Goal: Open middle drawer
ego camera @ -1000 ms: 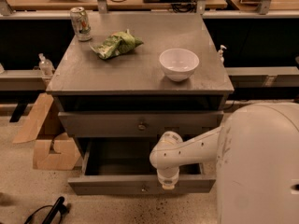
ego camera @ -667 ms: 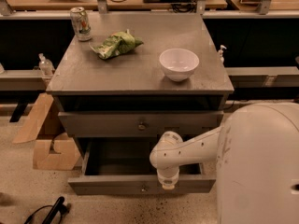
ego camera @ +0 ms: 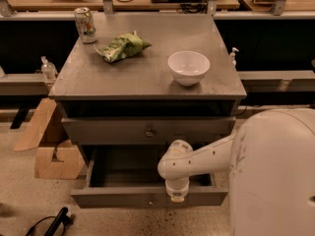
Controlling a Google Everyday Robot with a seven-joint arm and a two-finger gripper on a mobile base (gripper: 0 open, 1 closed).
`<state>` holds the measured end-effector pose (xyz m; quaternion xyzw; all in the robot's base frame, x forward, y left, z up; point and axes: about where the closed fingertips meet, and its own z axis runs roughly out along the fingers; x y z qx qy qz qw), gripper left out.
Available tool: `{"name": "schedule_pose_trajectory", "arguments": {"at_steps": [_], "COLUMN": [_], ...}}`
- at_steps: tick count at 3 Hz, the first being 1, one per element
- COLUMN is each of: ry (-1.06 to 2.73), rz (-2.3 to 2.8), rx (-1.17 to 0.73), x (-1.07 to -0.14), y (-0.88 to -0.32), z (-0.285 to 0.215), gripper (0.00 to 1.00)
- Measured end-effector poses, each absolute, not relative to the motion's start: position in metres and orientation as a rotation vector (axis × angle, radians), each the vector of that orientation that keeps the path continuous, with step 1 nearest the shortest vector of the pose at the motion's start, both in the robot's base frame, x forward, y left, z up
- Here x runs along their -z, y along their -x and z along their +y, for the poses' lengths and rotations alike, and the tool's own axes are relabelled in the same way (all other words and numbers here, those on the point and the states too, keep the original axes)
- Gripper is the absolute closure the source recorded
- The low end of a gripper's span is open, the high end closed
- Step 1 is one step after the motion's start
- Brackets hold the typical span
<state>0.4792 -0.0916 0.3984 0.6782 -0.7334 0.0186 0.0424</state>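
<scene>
Camera view looks down on a grey cabinet whose middle drawer [ego camera: 108, 131] is a wide, shallow grey front, plain and flat, with a small round metal knob [ego camera: 149, 131] at its centre. It sits just under a dark recess below the cabinet top [ego camera: 147, 85] and above the bottom drawer [ego camera: 113, 199], which is pulled well out toward the near side so that its dark inside shows. The middle front lies much farther back than the bottom one; whether it is out at all cannot be told. Compared with a second ago little has shifted: the white arm [ego camera: 206, 159] and the bottom drawer have come slightly toward the near side, the middle drawer keeps its place, and the soda can [ego camera: 85, 25], the green bag [ego camera: 123, 46] and the white bowl [ego camera: 188, 67] stand as before on the top. The gripper [ego camera: 177, 196] points downward at the end of the arm, against the near front of the bottom drawer, just right of that drawer's own knob. Whether it is spread or pressed together cannot be told. The middle drawer's knob lies above and farther back than the gripper, a little to its left, and apart from it. The robot's rounded white body [ego camera: 280, 181] fills the near right corner, and cardboard [ego camera: 47, 154] leans on the floor left of the cabinet.
</scene>
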Motion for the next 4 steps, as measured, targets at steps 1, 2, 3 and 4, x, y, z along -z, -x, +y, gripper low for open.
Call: {"name": "schedule_pose_trajectory", "arguments": {"at_steps": [1,2,3,4], "ry": [-2.075,-2.095,-2.095,-2.13], "rz": [-2.243,-2.188,-2.187,-2.093], "rx": [-0.056,-0.011,-0.011,0.057], "x": [-0.398,-0.397,-0.397,-0.393], "y": [-0.479,-0.46,-0.46,-0.43], "z": [-0.092,-0.089,-0.089,-0.085], "gripper": [1.0,1.0,1.0,1.0]}}
